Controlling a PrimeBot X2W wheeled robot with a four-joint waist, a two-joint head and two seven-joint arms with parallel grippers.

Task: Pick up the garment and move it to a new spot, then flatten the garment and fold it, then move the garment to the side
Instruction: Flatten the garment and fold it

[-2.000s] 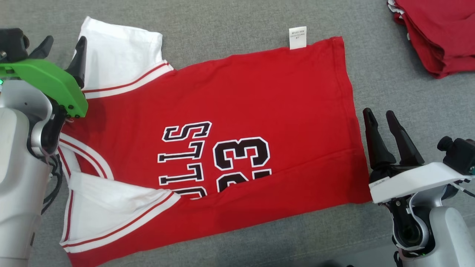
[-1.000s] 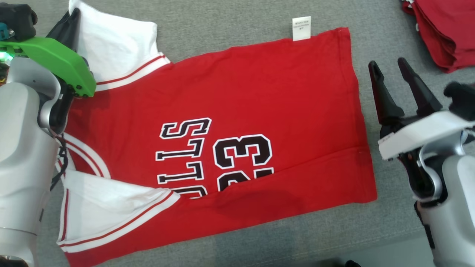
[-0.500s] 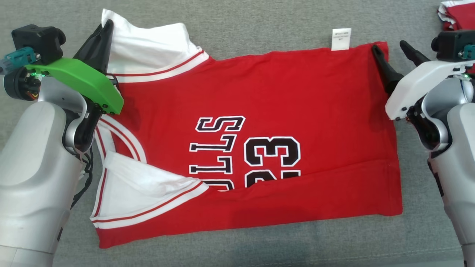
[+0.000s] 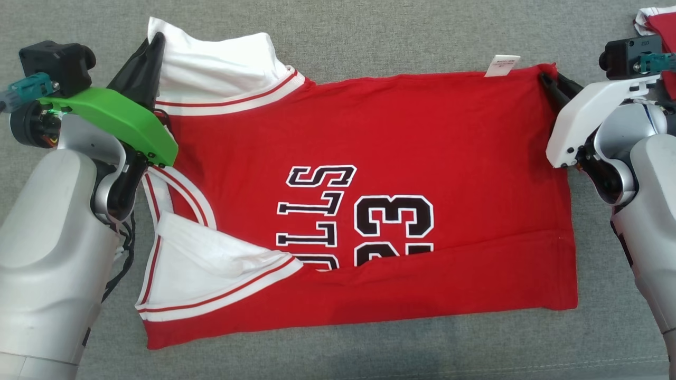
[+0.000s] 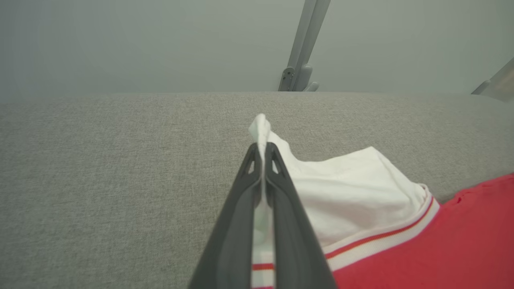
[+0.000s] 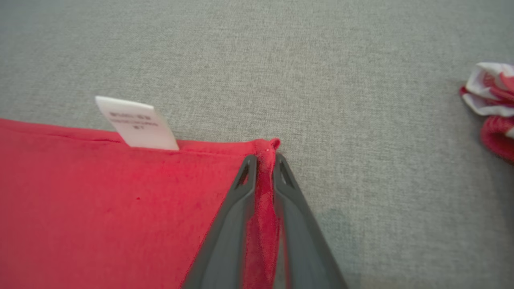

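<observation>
The garment (image 4: 369, 190) is a red jersey with white sleeves and black lettering, lying spread on the grey cushion, its lower part folded up. My left gripper (image 4: 153, 45) is shut on the tip of the far white sleeve (image 5: 361, 192); the left wrist view has white cloth pinched between the fingers (image 5: 277, 192). At the far hem corner, beside the white care label (image 6: 136, 124), my right gripper (image 4: 549, 79) is closing on the red fabric (image 6: 263, 188). The right wrist view shows a ridge of red cloth between the two dark fingers (image 6: 237, 208).
A pile of other red and white clothing (image 4: 660, 31) lies at the far right, close behind my right wrist camera. Grey cushion (image 4: 369, 31) stretches beyond the jersey; its far edge and a metal leg (image 5: 299, 60) appear in the left wrist view.
My right gripper is closing on the far hem corner, which now bunches up between its fingers. The left gripper still holds the sleeve tip. The head camera has shifted only slightly.
</observation>
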